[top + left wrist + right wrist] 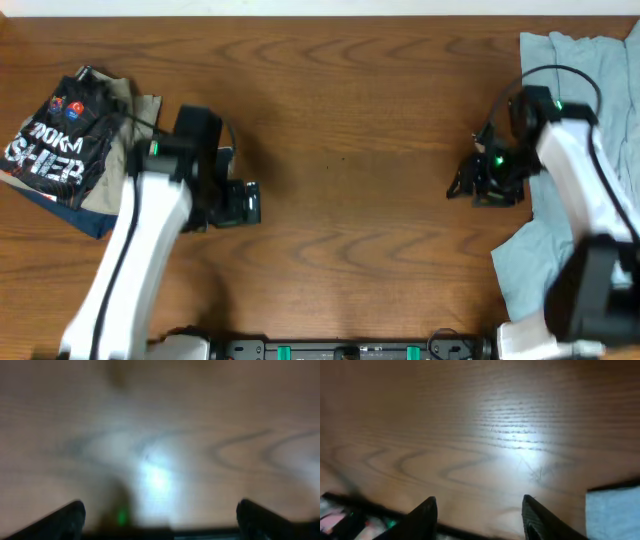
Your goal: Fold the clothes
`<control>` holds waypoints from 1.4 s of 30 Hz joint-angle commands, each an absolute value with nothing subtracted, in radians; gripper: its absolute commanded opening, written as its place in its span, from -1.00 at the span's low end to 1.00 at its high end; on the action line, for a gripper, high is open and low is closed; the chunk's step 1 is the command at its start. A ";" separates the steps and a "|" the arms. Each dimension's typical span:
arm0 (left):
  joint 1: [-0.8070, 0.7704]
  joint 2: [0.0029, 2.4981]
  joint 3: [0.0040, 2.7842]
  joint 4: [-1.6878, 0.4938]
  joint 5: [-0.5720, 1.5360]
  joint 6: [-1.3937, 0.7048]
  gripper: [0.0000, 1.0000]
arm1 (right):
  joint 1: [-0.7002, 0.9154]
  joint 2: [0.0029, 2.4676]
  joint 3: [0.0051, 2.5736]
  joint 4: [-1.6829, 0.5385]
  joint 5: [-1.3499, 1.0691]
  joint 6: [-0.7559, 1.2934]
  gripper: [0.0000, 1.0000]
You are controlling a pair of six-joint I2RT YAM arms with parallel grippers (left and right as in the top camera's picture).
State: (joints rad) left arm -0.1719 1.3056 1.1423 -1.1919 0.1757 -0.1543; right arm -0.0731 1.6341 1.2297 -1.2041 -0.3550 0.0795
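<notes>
Overhead, the black jersey (60,145) lies as a compact bundle at the left end of the table (350,120), on top of khaki shorts (143,108). It looks light, limp and rather slick, so I'd judge a pinch at a hem corner or shoulder seam safest. A pale blue garment (575,60) sprawls at the right edge. The left gripper (250,203) and right gripper (462,188) hover over bare wood, jaws apart, holding nothing

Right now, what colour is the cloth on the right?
Pale blue cloth; the overhead view shows it best.
</notes>
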 commanded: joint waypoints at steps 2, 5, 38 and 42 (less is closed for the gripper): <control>-0.239 1.042 0.989 -1.084 0.163 -0.159 0.96 | -0.080 1.364 1.067 -1.083 -0.265 0.138 0.18; -0.278 0.856 0.881 -1.001 0.120 -0.194 0.95 | -0.066 1.169 0.961 -0.995 -0.213 0.138 0.48; -0.287 0.521 0.750 -0.919 0.077 -0.220 0.96 | -0.057 0.683 0.802 -0.935 -0.183 0.138 0.98; -0.287 0.521 0.750 -0.919 0.077 -0.220 0.96 | -0.059 0.677 0.802 -0.938 -0.171 0.121 0.98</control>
State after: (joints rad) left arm -0.2836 0.5236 0.7589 -0.9165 0.0967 -0.2104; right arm -0.0677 0.6849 0.8093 -0.9333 -0.1883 0.1257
